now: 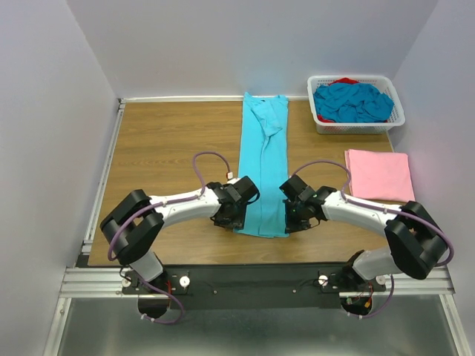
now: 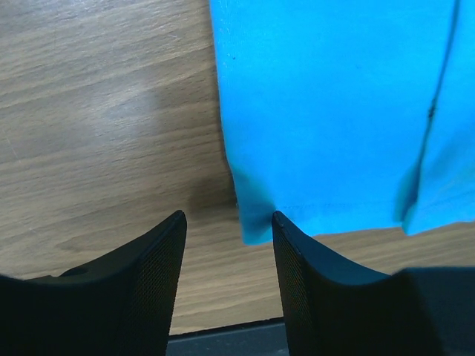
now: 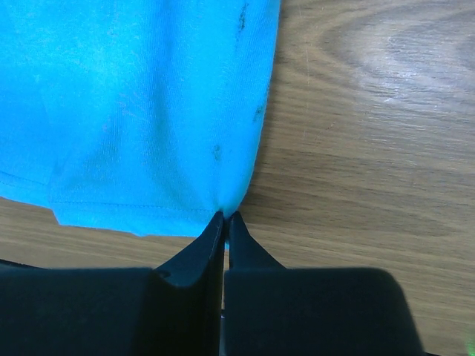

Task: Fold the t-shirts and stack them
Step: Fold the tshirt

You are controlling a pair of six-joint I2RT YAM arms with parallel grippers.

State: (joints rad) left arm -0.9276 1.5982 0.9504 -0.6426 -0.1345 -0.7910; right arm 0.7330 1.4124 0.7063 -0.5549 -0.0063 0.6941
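A turquoise t-shirt (image 1: 263, 163), folded into a long narrow strip, lies down the middle of the table. My left gripper (image 2: 228, 222) is open at the strip's near left corner (image 2: 256, 222), with the corner between the fingertips and the right finger over the hem. My right gripper (image 3: 225, 219) is shut on the strip's near right corner (image 3: 223, 196). A folded pale pink t-shirt (image 1: 378, 174) lies at the right. Several crumpled turquoise t-shirts (image 1: 352, 102) fill the basket.
A white lattice basket (image 1: 398, 119) stands at the back right, with a bit of red cloth (image 1: 344, 81) behind the blue ones. White walls enclose the wooden table (image 1: 171, 141). The table's front edge and a black rail (image 2: 223, 337) are just below my grippers.
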